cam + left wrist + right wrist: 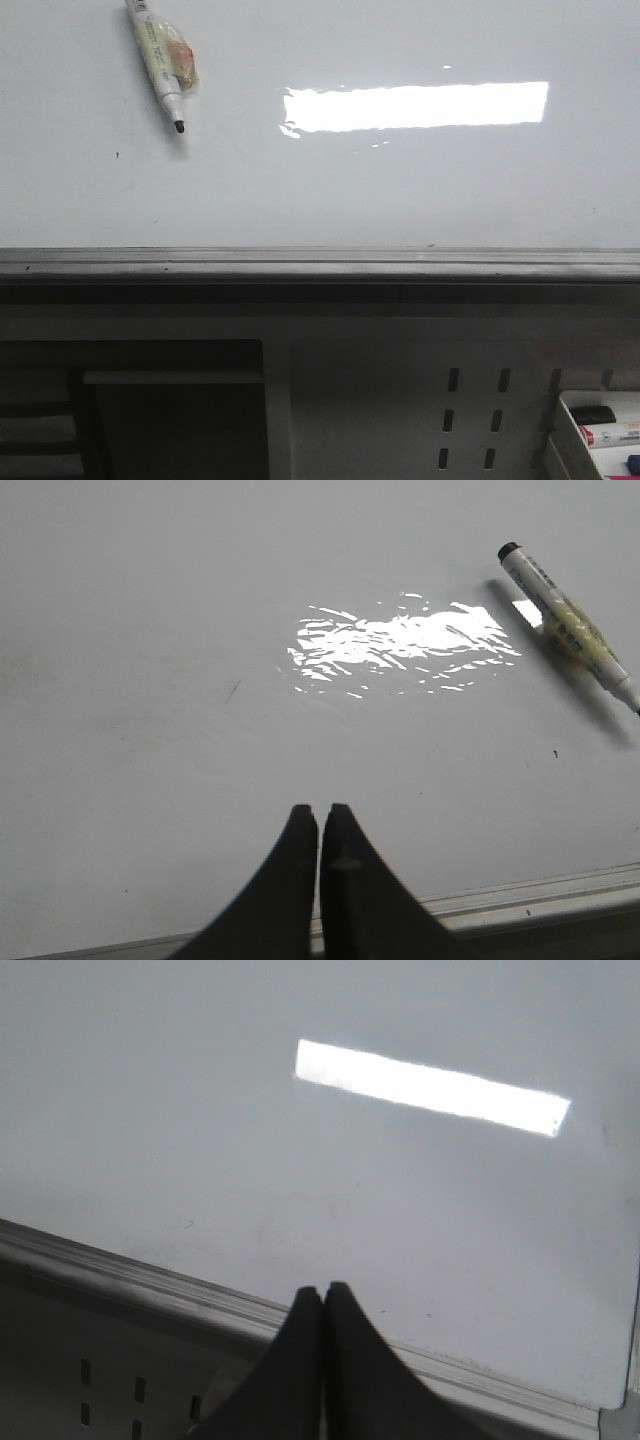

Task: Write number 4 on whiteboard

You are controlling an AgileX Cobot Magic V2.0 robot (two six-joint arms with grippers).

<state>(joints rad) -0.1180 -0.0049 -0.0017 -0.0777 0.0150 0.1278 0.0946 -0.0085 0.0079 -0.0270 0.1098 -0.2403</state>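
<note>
Blank whiteboard (400,190), marker (162,62) lying on it, uncapped.
Left claw (319,825) and right claw (322,1300) both pinched together, gripping nothing, hovering near lower rail (320,262).

Dim, grainy frames; bright rectangular glare on the whiteboard (320,190), soft focus throughout.

The marker (161,62) is cut off by the front view's upper edge; its label print cannot be read. The storage tray (575,425) is cropped at the corner.
</note>
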